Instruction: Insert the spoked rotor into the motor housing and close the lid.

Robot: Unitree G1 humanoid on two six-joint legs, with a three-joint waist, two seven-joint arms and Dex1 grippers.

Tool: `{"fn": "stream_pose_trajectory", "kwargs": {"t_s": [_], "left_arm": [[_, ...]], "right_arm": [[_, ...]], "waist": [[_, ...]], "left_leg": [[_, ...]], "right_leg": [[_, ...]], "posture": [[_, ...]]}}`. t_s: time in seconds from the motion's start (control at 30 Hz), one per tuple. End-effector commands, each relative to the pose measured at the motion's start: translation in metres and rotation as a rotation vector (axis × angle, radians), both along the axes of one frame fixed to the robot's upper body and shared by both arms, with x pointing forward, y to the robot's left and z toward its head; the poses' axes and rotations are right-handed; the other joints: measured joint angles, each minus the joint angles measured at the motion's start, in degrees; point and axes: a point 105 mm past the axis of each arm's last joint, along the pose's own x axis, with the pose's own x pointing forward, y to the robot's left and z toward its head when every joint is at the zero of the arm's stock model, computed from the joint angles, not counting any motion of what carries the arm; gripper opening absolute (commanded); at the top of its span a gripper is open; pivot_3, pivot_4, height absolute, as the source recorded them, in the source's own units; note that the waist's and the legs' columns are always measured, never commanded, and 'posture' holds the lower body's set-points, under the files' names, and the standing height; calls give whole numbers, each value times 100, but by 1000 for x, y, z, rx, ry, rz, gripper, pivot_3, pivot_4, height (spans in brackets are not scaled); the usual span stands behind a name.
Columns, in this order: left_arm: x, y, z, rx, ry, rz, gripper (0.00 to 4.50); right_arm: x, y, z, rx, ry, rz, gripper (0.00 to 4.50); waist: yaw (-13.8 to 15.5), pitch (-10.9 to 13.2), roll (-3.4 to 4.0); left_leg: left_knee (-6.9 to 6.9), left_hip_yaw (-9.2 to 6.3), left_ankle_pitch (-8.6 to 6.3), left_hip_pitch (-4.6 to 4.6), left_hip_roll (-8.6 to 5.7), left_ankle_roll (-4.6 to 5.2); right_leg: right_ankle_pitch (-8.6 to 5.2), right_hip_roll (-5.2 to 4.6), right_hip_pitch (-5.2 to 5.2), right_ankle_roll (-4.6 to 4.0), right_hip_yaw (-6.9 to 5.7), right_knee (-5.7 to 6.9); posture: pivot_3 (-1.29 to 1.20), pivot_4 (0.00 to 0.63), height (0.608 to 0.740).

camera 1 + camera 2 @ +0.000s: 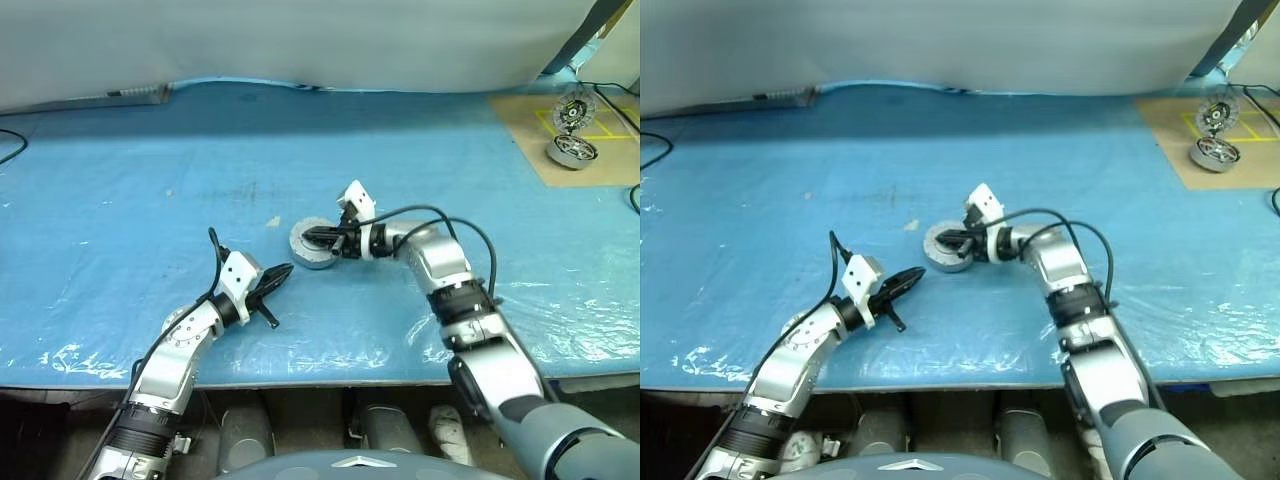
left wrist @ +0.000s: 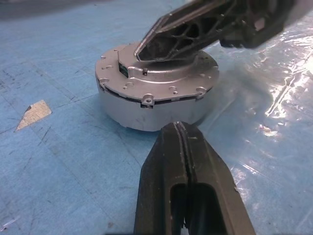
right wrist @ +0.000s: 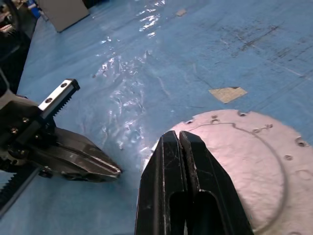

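My right gripper (image 1: 322,238), its two black fingers pressed together and holding nothing, lies across the top of the lid (image 2: 161,81), which sits flat on the motor housing (image 1: 312,255) in the middle of the blue mat (image 1: 150,200). From my left wrist, the fingers' tips appear to touch the lid's flat grey face near its centre, though I cannot tell how hard they bear on it. My left gripper (image 1: 277,277), fingers likewise together and empty, hangs just beside the housing on the near side, pointing at its silver wall without touching it.

The lid looks shut: its disc sits level on the housing's rim all round, with a thin dark seam between them. The spoked rotor cannot be seen with the lid down; I judge it to be inside, but the pictures cannot confirm that. If so, the insertion is done and the closing nearly so. What seems left is a last press to seat the lid, then drawing both grippers clear.

Well beyond my right fingers, at the mat's far corner, a brown board (image 1: 530,140) carries a chrome spoked drum (image 1: 571,150) and a second round part (image 1: 575,112), neither of them in play.
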Motion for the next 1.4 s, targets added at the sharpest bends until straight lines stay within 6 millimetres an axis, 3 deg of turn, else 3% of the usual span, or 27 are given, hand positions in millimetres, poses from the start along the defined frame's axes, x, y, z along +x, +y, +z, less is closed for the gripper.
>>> {"fn": "stream_pose_trajectory", "kwargs": {"t_s": [0.03, 0.2, 0.3, 0.47, 0.67, 1.07, 1.23, 1.4], "left_arm": [[-1, -1, 9, -9, -34, -11, 0], [-1, -2, 9, -12, -31, -14, 0], [0, -3, 8, -13, -28, -20, 0], [1, -5, 8, -16, -27, -24, 0], [1, -3, 8, -16, -31, -13, 0], [0, -1, 8, -9, -31, -11, 0], [0, 0, 8, -5, -32, -12, 0], [-1, 0, 9, -5, -32, -12, 0]], "right_arm": [[-11, 7, 25, 53, -65, -11, 33], [-24, 11, 55, 66, -178, -34, 33], [-27, 10, 51, -19, -234, -18, 638], [-20, 6, 37, -116, -284, -22, 2384], [6, -3, 29, -187, -338, -147, 4454], [7, -3, 8, -187, -290, -204, 4483], [4, -1, 4, -185, -278, -202, 2966], [2, 0, 3, -194, -284, -203, 2964]], "waist": [[0, 0, 0], [-8, 0, 0], [-2, 0, 0], [-9, 0, 0], [-17, 0, 0], [-17, 0, 0], [-19, 0, 0], [-19, 0, 0]], "left_leg": [[0, 0, 0, 1, -2, 0], [-3, -1, 0, 3, -3, -2], [-7, -2, 1, 2, -6, -3], [-9, -3, 1, 0, -8, -3], [-8, -3, 1, -1, -9, -3], [-10, -3, 1, -4, -10, -3], [-10, -3, 1, -3, -10, -3], [-9, -3, 1, 0, -10, -3]], "right_leg": [[0, -1, 0, 1, 1, 0], [0, 0, -1, 3, 3, 0], [-1, -1, 0, 5, 4, -5], [-1, -1, -1, 6, 4, -6], [0, -2, -1, 6, 6, -4], [0, -2, -3, 6, 6, -6], [0, -2, -2, 6, 7, -5], [0, -2, 0, 6, 8, -4]], "posture": [[0, 150, 740], [0, 150, 740], [0, 150, 740], [0, 150, 740], [0, 150, 740], [0, 150, 740], [0, 150, 740], [0, 150, 740]]}}
